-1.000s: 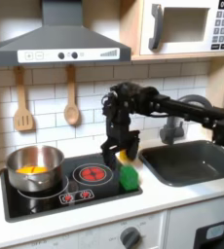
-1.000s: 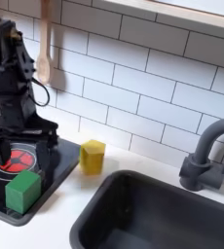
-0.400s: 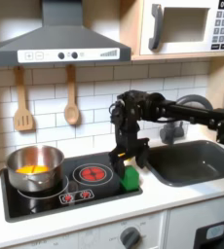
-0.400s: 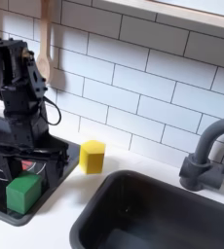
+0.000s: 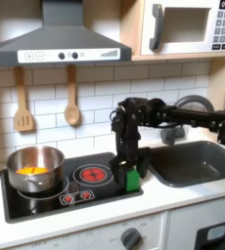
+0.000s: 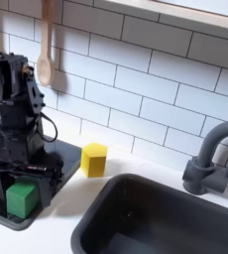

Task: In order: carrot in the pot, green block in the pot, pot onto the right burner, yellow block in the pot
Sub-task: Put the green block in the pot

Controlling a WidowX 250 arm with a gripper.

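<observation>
And here's the gripper, low over the front corner of the black cooktop, fingers spread with the green block sitting right between them. In the second exterior view one dark finger stands on the block's right, the other at its left, and I cannot tell whether either pad touches the cube yet. In the first exterior view the gripper comes straight down onto the block, the cube peeking out green below the black wrist.

Just past the gripper, toward the second exterior view's right, the yellow block rests on the white counter, beside the cooktop's edge and apart from the fingers. Beside the gripper on the first exterior view's left lies the right burner, red rings bare. Further left again, well away, the pot stands on the other burner with the carrot showing orange inside it.

Behind the arm, two wooden utensils hang on the tile wall; on the first exterior view's right is the dark sink.
</observation>
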